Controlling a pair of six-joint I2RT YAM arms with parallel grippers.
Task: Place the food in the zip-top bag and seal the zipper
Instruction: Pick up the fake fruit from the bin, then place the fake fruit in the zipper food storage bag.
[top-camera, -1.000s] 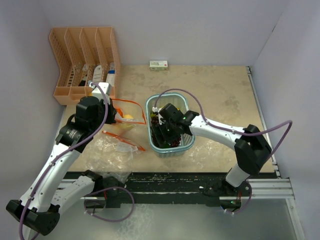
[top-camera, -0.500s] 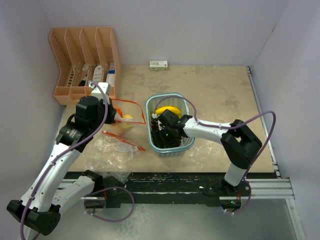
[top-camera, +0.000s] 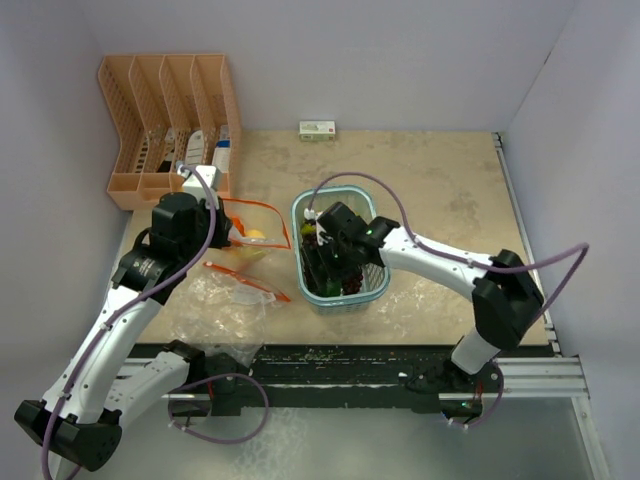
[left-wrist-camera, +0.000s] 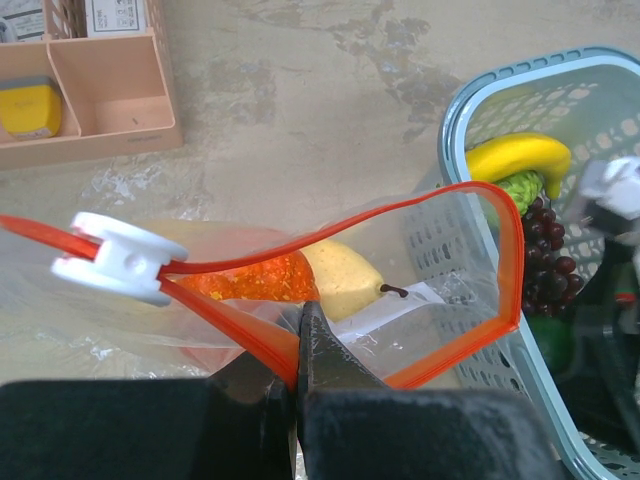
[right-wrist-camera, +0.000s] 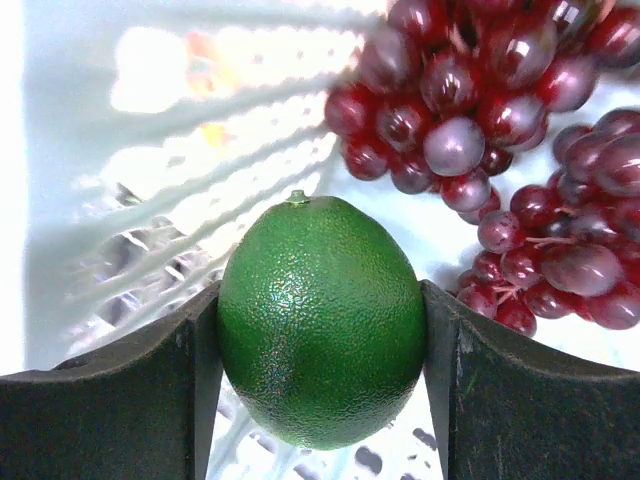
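Beige table (top-camera: 440, 190), pale walls on three sides. Light blue mesh basket (top-camera: 375, 292), centre, contained a grape bunch (right-wrist-camera: 500, 130) and a green lime (right-wrist-camera: 318, 300). The right gripper (top-camera: 330, 262) was inside it, fingers clamped on the lime. Zip-top bag (left-wrist-camera: 440, 270), just left of the basket, mouth gaping, held a yellow fruit (left-wrist-camera: 340, 280) and an orange piece (left-wrist-camera: 250, 283). The left gripper (left-wrist-camera: 298, 345) had its jaws pressed together on the zipper (left-wrist-camera: 420, 205), at the near lip.

High above the basket (top-camera: 378, 290), looking down on the whole table (top-camera: 450, 190). Left wrist: raised, just left of the basket (left-wrist-camera: 600, 100), facing it across the bag (left-wrist-camera: 440, 260) mouth. Right wrist: inside the basket (right-wrist-camera: 130, 230), hard up against a lime (right-wrist-camera: 320, 320). Shared by both wrist views: grapes (left-wrist-camera: 545, 250) (right-wrist-camera: 470, 130).
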